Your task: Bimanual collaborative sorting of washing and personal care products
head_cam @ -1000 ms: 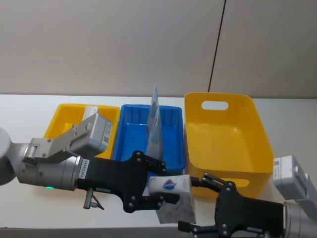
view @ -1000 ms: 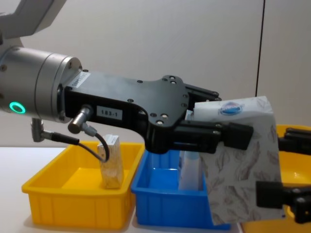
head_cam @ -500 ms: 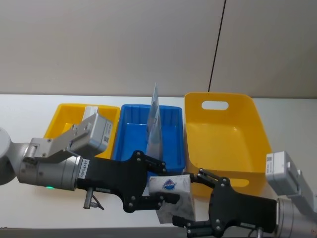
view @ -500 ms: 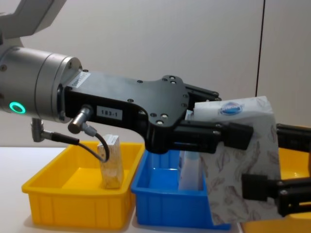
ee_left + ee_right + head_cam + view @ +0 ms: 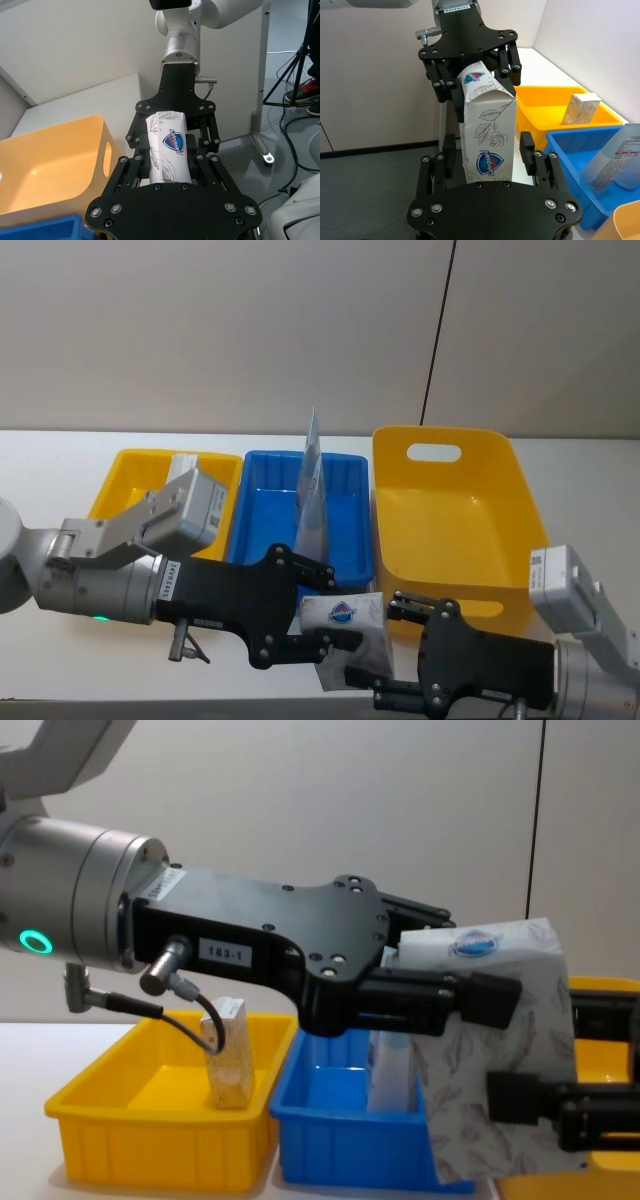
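Chest view has the left pincer [image 5: 480,965] reaching across from the left, clamped tight on the upper part of a leaf-patterned pack [image 5: 500,1070]. The pack hangs in the air in front of the blue bin [image 5: 340,1140], with its blue oval logo on top. The right pincer [image 5: 570,1060] comes in from the right edge, one finger crossing the pack's lower right corner and the other level with its middle.

The right wrist view adds that this pincer's fingers [image 5: 527,145] stand on either side of the pack's near end. A thin gap shows on each side, so it is spread a little wider than the pack and is not pressing it. In the left wrist view the pack sits squeezed between the left fingers [image 5: 200,165], with the right pincer facing it from beyond.

From the head view, the pack hangs on the near side of the bins, apart from their rims, over the front strip of the desk [image 5: 60,455]. It lies between the front of the blue bin and that of the large yellow bin [image 5: 520,530]. A pale-blue pouch [image 5: 313,490] stands upright in the blue bin. A second pack [image 5: 228,1055] stands upright in the small yellow bin [image 5: 120,475] on the left.
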You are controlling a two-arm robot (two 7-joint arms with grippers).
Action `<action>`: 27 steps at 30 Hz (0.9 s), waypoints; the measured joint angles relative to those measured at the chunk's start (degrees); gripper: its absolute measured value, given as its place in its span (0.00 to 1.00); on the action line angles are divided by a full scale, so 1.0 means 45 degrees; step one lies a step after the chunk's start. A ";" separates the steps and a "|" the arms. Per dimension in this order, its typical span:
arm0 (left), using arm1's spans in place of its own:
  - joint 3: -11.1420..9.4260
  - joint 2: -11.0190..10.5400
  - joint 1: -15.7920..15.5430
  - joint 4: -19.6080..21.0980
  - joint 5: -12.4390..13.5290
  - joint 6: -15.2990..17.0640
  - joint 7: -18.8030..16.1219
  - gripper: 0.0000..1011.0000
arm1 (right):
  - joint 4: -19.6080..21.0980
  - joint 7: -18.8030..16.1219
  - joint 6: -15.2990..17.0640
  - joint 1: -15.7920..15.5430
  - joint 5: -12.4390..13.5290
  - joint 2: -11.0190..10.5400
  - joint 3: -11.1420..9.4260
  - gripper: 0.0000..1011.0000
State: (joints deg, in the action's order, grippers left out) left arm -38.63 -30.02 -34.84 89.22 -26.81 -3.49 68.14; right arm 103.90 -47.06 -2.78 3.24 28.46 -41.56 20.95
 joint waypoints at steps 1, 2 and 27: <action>0.0000 0.0000 0.0000 0.0000 0.0000 0.0000 0.0000 0.36 | 0.0000 0.0002 0.0003 0.0005 0.0000 -0.0001 0.0004 0.77; 0.0000 0.0000 0.0000 0.0000 0.0000 0.0000 0.0000 0.36 | -0.0002 0.0004 0.0008 0.0015 0.0000 -0.0002 0.0012 0.70; 0.0000 -0.0001 0.0000 0.0000 -0.0002 -0.0001 0.0000 0.53 | 0.0025 0.0057 0.0102 0.0036 0.0116 -0.0044 0.0078 0.33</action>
State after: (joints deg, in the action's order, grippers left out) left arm -38.63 -30.02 -34.84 89.22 -26.82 -3.49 68.14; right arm 104.01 -46.81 -2.32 3.40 28.99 -41.76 21.30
